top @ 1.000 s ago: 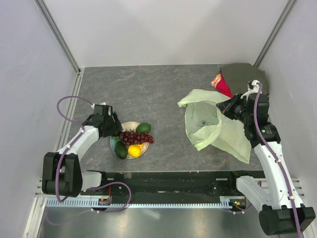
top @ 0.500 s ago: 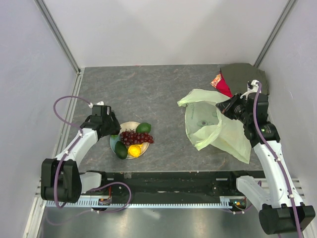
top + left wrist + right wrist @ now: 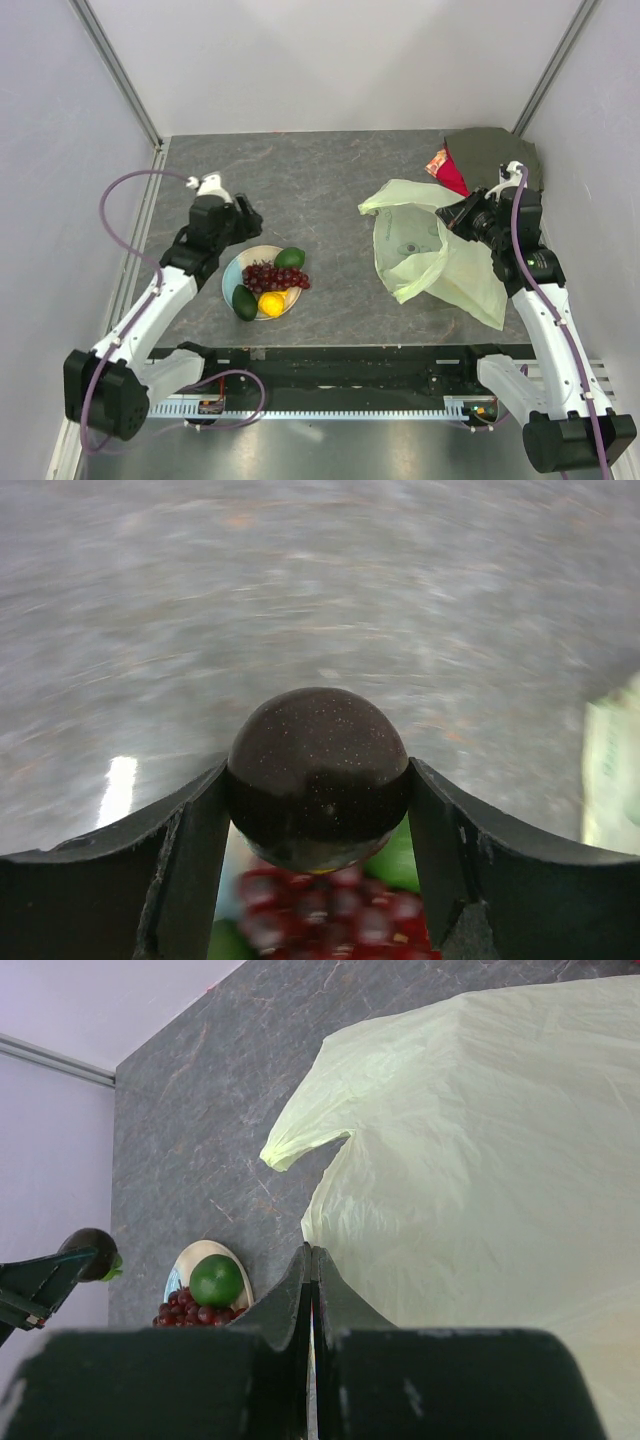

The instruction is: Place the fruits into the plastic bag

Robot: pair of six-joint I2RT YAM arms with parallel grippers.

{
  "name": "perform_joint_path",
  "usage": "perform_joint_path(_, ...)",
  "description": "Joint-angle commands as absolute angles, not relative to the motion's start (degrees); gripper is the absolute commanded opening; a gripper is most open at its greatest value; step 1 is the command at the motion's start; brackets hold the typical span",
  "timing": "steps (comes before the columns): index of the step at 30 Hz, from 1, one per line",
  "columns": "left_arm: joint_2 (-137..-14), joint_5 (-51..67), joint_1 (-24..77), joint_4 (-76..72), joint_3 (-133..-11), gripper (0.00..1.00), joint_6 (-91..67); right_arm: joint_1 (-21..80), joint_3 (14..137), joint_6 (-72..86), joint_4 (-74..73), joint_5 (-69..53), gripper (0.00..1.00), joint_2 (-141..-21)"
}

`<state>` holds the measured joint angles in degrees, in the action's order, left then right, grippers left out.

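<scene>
Dark round brown-purple fruit (image 3: 318, 750) fills my left claw (image 3: 317, 780); thin pale-green plastic bag (image 3: 440, 262), pinched by right claw (image 3: 311, 1260), lies at three o'clock.

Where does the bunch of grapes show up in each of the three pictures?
Top external: grape bunch on the plate, left of centre.
Left wrist: grape bunch blurred at the bottom edge, below the gripped dark fruit.
Right wrist: grape bunch bottom left, under a green fruit.
Shared landmark: the plastic bag.
</scene>
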<state>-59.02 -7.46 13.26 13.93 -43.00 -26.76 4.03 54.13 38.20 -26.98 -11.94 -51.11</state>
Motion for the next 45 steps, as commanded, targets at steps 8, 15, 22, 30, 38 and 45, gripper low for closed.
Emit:
perform_joint_path(8, -76.27, -2.29, 39.71, 0.18, -56.42, 0.62, -32.61, 4.22, 55.19, 38.94, -25.84, -12.22, 0.0, -50.01)
perform_joint_path(15, -90.41, 5.09, 45.78, -6.33, -62.04, 0.63, -41.55, 4.22, 55.37, 39.46, -26.02, -12.48, 0.0, -49.4)
perform_joint_path(22, -101.58, 9.67, 49.48, -6.42, -69.69, 0.63, -45.35, 4.22, 55.37, 39.55, -26.02, -12.39, 0.0, -48.69)
perform_joint_path(30, -110.47, 6.78, 51.94, -5.63, -79.79, 0.67, -46.32, 4.22, 55.28, 39.64, -25.84, -12.57, 0.0, -48.25)
perform_joint_path(38, -119.08, 9.84, 54.58, -3.69, -88.22, 0.7, -48.17, 4.22, 55.63, 39.82, -25.93, -12.57, 0.0, -48.34)
perform_joint_path(45, -124.19, 13.97, 56.95, -0.62, -92.72, 0.72, -45.53, 4.22, 55.63, 39.9, -25.84, -12.39, 0.0, -48.43)
